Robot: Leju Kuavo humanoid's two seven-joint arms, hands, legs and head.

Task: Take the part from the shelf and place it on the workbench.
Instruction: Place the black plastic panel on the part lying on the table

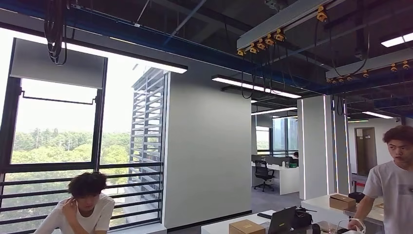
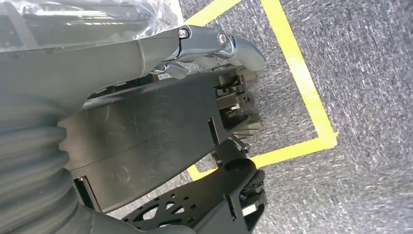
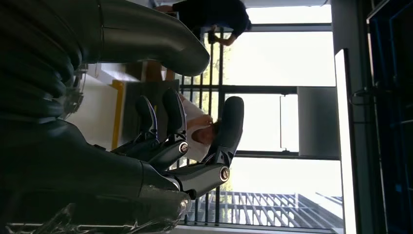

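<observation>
The part is not in view; the clear, crinkled plastic is a wrap on my own body. In the left wrist view it lies right against my left hand, whose fingers stretch out straight alongside it above grey carpet. The same plastic wrap shows at the edge of the right wrist view, pressed against my right hand. That hand's fingers are bent and spread, with nothing between them and the thumb. No part is carried between the two hands; both are empty.
Yellow floor tape marks a corner on the carpet below my left hand. Ahead are a seated person by the window railing, a standing person at right, and white desks with cardboard boxes and a laptop.
</observation>
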